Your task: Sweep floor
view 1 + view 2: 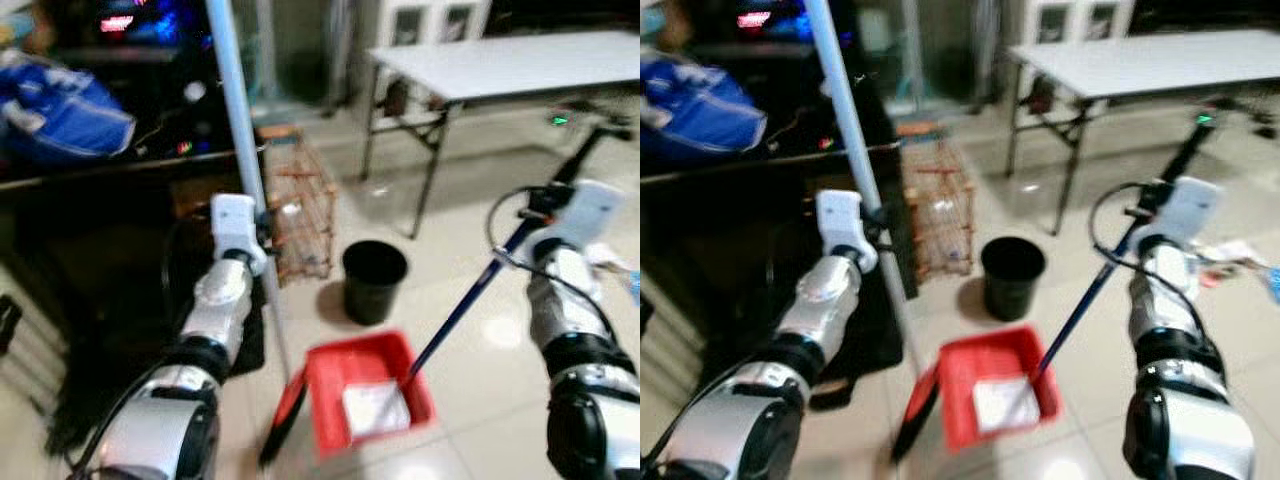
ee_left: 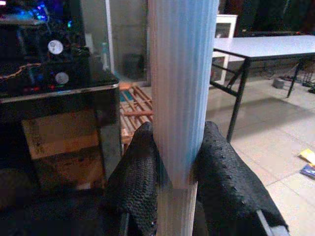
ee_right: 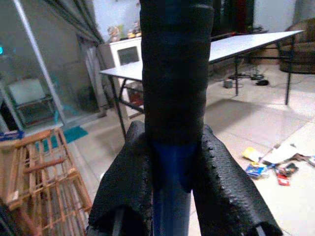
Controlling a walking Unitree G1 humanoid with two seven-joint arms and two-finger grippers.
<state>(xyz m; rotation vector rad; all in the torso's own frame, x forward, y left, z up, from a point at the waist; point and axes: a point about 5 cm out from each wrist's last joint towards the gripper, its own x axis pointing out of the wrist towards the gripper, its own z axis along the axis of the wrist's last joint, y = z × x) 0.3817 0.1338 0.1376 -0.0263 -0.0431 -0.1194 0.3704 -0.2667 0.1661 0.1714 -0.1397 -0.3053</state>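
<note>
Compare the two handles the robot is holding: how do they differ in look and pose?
The pale blue handle in the left pincer is thick and nearly upright. The dark blue handle in the right pincer is thinner and slants down to the red dustpan. Both are clamped between black fingers.

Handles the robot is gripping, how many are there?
2. The left gripper is shut on the pale broom handle; the right gripper is shut on the blue dustpan handle, which runs down to the red dustpan.

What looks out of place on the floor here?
Scattered colourful litter lies on the pale tiled floor by the robot's right side, unswept. A white flat paper already sits in the red plastic dustpan. Nothing else stands out.
</note>
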